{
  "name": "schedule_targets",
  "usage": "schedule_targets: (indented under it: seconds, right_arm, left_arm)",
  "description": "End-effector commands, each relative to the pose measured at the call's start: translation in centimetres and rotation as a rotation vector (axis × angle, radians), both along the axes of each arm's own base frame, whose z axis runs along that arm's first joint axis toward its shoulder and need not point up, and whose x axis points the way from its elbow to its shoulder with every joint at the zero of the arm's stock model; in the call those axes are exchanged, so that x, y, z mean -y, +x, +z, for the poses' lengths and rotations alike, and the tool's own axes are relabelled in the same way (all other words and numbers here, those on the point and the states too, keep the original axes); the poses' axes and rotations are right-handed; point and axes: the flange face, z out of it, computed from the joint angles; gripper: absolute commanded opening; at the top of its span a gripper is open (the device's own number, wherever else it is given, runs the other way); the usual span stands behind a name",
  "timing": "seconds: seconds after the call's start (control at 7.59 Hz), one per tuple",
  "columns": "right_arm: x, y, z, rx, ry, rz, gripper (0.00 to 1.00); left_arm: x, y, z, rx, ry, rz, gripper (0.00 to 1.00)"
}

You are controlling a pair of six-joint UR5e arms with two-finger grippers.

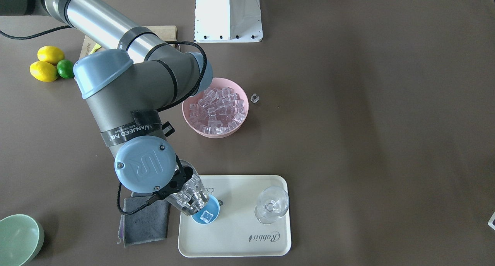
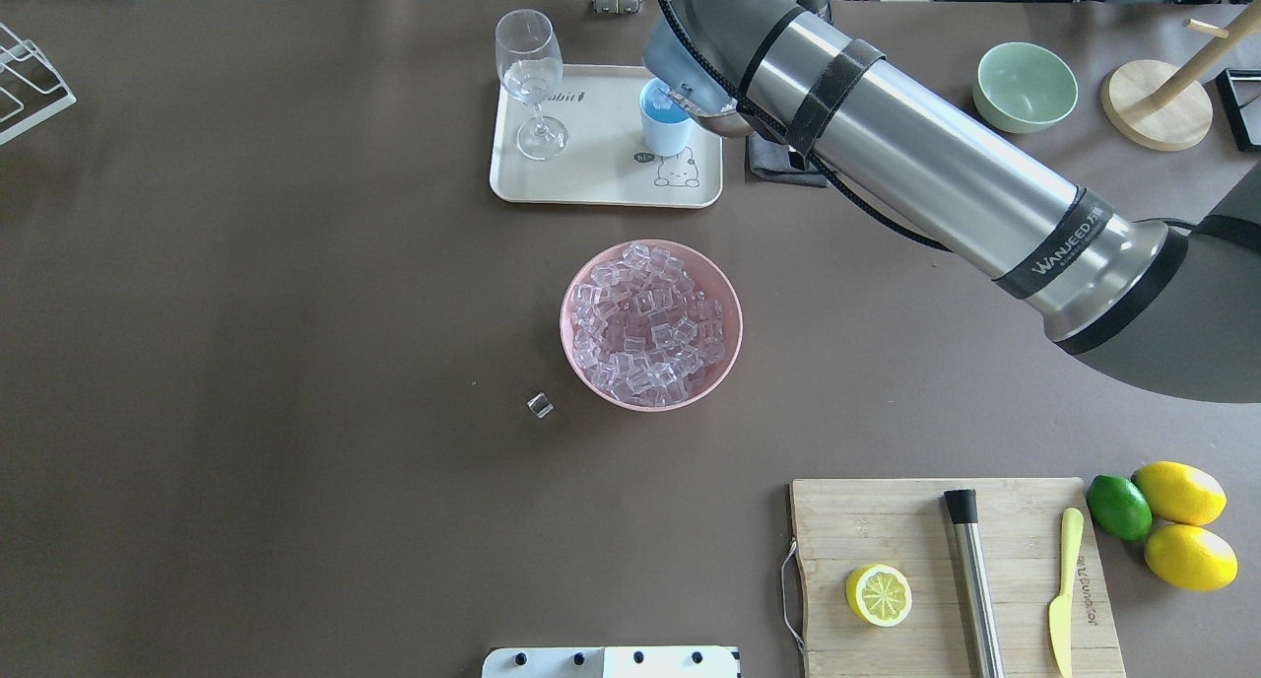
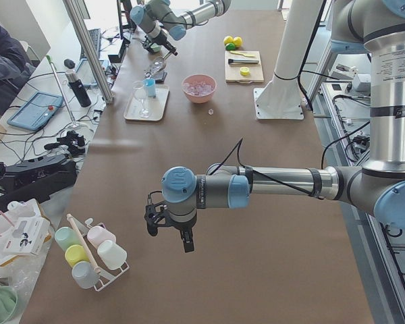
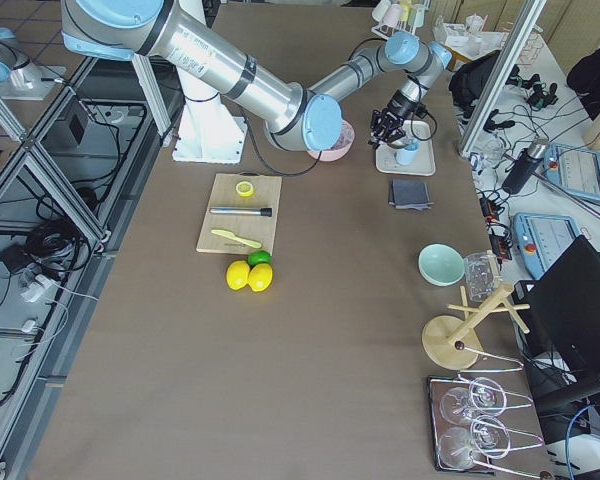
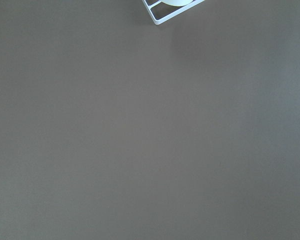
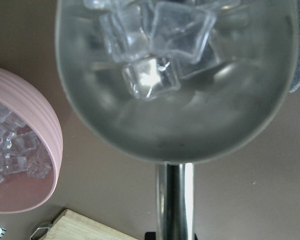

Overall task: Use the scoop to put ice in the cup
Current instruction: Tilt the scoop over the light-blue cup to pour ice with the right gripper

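Several ice cubes sit in the trough of the scoop, which the right gripper grasps by the handle and holds tipped down, its mouth over the rim of the light-blue cup. A single cube lies inside the cup. It stands on a cream tray by the long edge far from the robot, near a stemmed glass. Mid-bench, a pink bowl brims with ice, a loose cube just beside it. The left gripper hangs over bare bench toward the left end; I cannot tell whether it is clenched.

Grey-silver arm, blue caps, black right gripper (WANJEED band).
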Motion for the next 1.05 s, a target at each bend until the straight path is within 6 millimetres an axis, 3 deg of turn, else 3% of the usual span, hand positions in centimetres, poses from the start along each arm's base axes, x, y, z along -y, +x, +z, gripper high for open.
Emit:
schedule_targets:
  seconds: [0.0,0.4,0.53,0.92]
  right_arm:
    - [0.5,-0.3,-0.4,-0.006,-0.009,-0.014,0.0]
    - [0.4,-0.3,-0.7,-0.02,-0.035,-0.035,0.0]
    - [0.6,-0.5,-0.1,-0.032,-0.051,-0.041,0.0]
    - [1.3,-0.8,0.9,-0.062,-0.066,-0.064,0.0]
  left_arm:
    - [-0.1,0.0,0.5,-0.004,-0.046,-0.041,0.98]
    - [0.0,0.0,0.2,0.002,-0.029,-0.031,0.98]
    - [0.3,0.0,0.2,0.016,0.045,0.012,0.98]
    - [0.3,0.0,1.0,0.015,0.048,0.029,0.98]
